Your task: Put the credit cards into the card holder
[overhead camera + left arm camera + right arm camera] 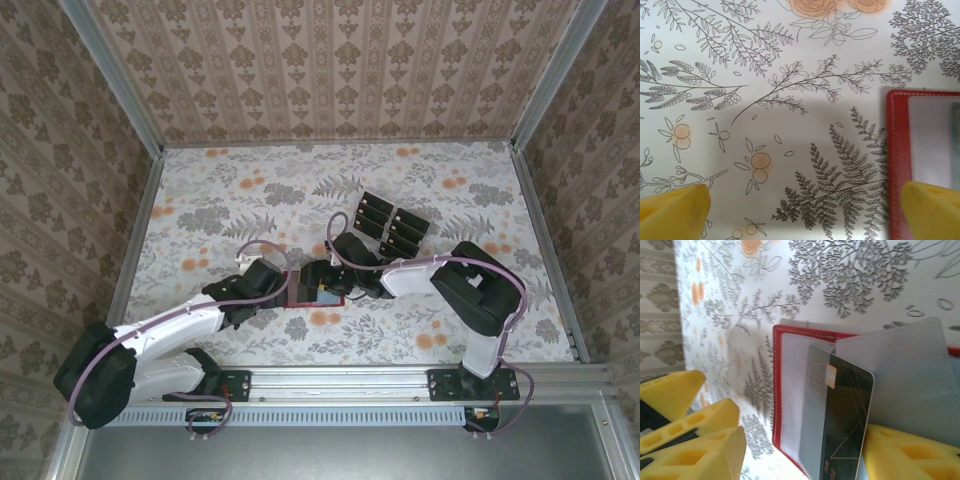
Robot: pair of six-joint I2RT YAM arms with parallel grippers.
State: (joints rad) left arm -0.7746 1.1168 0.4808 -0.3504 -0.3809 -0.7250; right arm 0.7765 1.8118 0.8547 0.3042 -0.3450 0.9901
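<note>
The red card holder (296, 300) lies open on the flowered table, with both grippers over it. In the right wrist view a dark credit card (847, 425) stands partly inside a clear sleeve of the card holder (776, 390). My right gripper (802, 452) is open around it: the card's edge sits close to the right finger (910, 455), and the left finger is well clear. My left gripper (802, 212) is open, low over the cloth, with its right fingertip (932, 210) over the card holder's red border (897, 165). Several more credit cards (392, 225) lie in rows behind.
The flowered tablecloth (230, 200) is walled in by patterned panels on the left, back and right. A metal rail (340, 383) with the arm bases runs along the near edge. The right arm's elbow (480, 290) stands at the right.
</note>
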